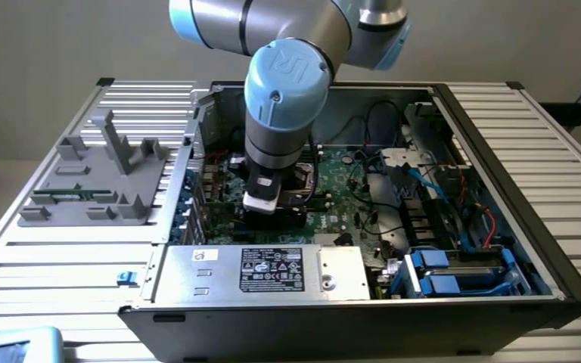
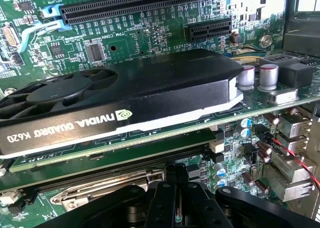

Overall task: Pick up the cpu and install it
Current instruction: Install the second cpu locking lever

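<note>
The gripper [image 2: 172, 200], pressed together, sits low over the motherboard [image 2: 150, 32] beside the graphics card [image 2: 125, 95]; keep descent vertical and gentle.

The graphics card [image 2: 120, 95] reads "NVIDIA QUADRO K620"; the green motherboard [image 2: 150, 35] beside it carries "TPM CONN".

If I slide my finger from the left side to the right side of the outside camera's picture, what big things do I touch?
Grey plastic fixture → robot arm reaching down into the open computer case → green motherboard → blue drive bays.
</note>
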Motion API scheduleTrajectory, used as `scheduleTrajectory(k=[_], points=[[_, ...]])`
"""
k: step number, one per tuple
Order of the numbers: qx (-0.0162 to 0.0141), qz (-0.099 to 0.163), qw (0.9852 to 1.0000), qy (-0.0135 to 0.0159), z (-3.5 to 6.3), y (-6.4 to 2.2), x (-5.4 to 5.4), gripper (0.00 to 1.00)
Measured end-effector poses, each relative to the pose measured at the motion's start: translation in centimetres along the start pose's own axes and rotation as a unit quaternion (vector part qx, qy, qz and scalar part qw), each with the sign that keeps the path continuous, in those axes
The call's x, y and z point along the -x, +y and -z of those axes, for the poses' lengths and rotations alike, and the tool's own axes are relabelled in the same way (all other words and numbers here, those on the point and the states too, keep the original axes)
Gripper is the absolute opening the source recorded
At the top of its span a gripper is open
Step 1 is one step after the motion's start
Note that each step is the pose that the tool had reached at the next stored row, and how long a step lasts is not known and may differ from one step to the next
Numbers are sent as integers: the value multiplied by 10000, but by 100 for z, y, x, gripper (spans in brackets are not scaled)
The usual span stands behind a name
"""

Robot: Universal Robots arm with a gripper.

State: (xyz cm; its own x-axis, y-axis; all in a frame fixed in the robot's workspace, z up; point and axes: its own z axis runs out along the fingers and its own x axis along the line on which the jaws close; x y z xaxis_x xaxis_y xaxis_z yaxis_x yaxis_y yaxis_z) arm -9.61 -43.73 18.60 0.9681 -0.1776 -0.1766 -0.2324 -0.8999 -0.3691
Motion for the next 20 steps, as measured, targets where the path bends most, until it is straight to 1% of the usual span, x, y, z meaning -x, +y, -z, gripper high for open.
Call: scheduleTrajectory(k=[20], points=[[5,-3,10000,3,-2,-6,-5,12]])
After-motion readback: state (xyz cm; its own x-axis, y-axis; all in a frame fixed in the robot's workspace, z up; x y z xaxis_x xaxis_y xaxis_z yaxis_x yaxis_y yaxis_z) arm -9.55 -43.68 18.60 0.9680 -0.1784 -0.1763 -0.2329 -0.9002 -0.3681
